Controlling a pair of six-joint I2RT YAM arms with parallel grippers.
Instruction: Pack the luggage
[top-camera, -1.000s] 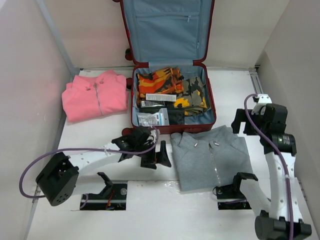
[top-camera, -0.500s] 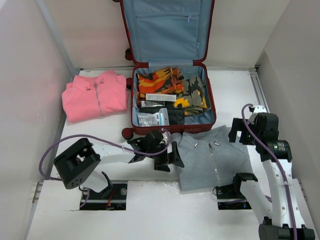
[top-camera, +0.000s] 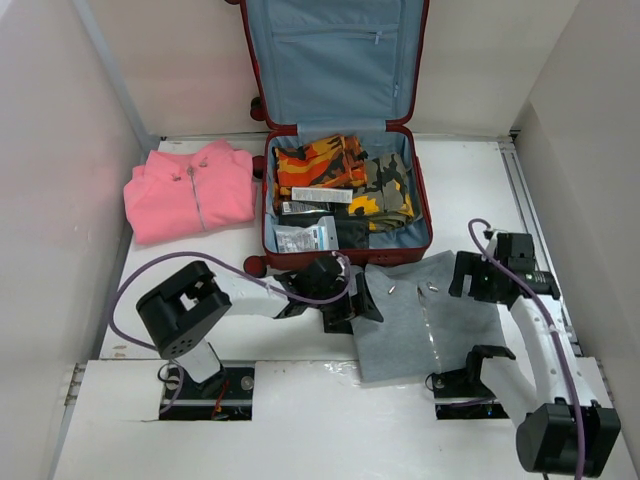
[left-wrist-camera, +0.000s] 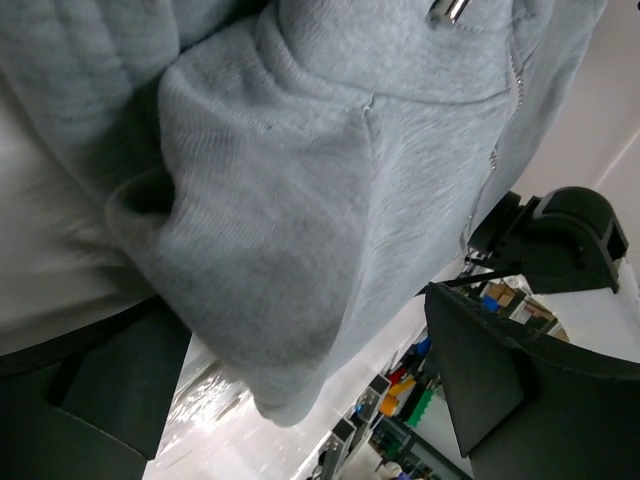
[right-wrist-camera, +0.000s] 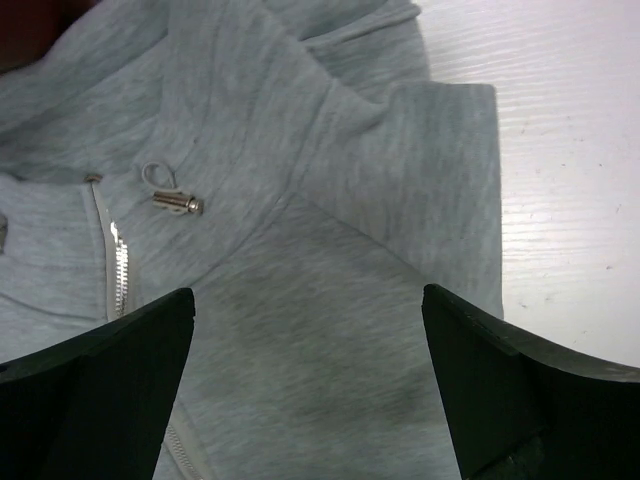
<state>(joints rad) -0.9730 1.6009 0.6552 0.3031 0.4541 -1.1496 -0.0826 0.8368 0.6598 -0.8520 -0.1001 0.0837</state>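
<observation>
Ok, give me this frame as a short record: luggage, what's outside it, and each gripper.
luggage: open, lid up, camouflage clothes and packets inside
outside: grey hoodie in front of it, pink top on the left arm's side
left gripper: open, hoodie's edge between its fingers
right gripper: open, above the hoodie's right side

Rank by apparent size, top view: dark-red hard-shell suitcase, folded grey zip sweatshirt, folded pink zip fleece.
1. dark-red hard-shell suitcase
2. folded grey zip sweatshirt
3. folded pink zip fleece, only slightly smaller
</observation>
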